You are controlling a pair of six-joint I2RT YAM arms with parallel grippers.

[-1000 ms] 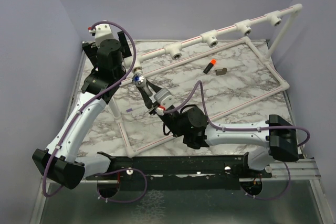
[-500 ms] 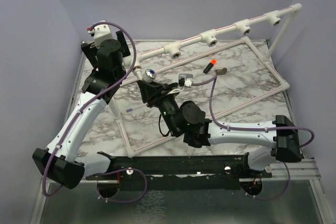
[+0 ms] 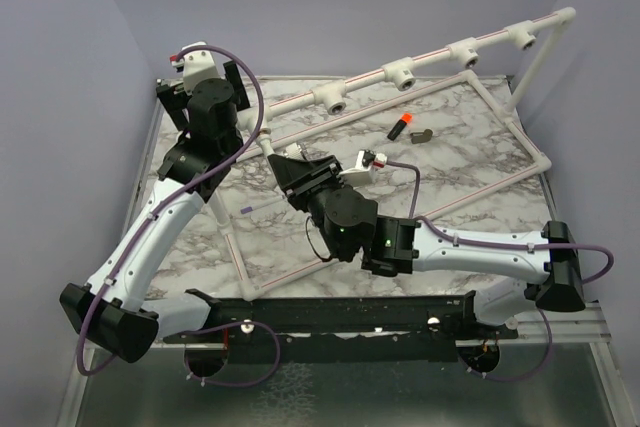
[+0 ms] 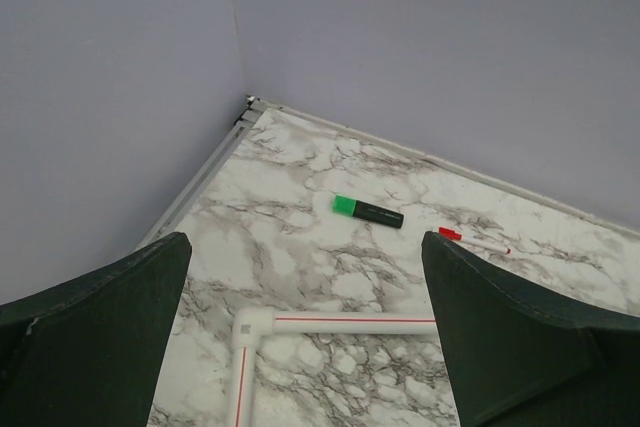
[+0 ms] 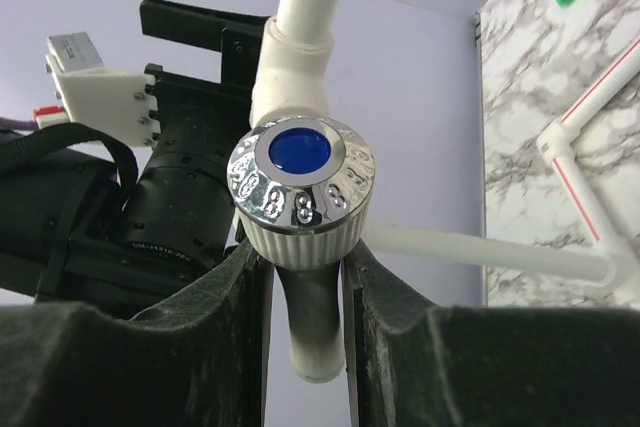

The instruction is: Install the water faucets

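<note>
Between the fingers of the right pincer [image 5: 305,282], the water faucet [image 5: 303,182] is held by its pale ribbed collar and stem, just under the chrome knob with the blue cap. The jaws are narrowed onto it. The knob is left free by this grip and, it is judged, the stem is kept in line for turning into a socket. A white pipe fitting [image 5: 295,57] stands directly behind the knob. Whether the threaded end has entered it cannot be told, since that end is hidden.

From above, the faucet itself is partly covered by the right pincer. Its place is the left end of the white pipe rail [image 3: 360,82], above the far-left part of the marble table [image 3: 480,162]. Open tee sockets [image 3: 405,75] further right on the rail carry no faucet.

Just left of the grip, the left pincer [image 4: 300,347] is kept wide and empty, aimed at the far-left corner. It is judged to be held clear. A green highlighter [image 4: 367,211], a red-capped pen [image 4: 472,240] and a pipe elbow [image 4: 250,327] lie below it.
</note>
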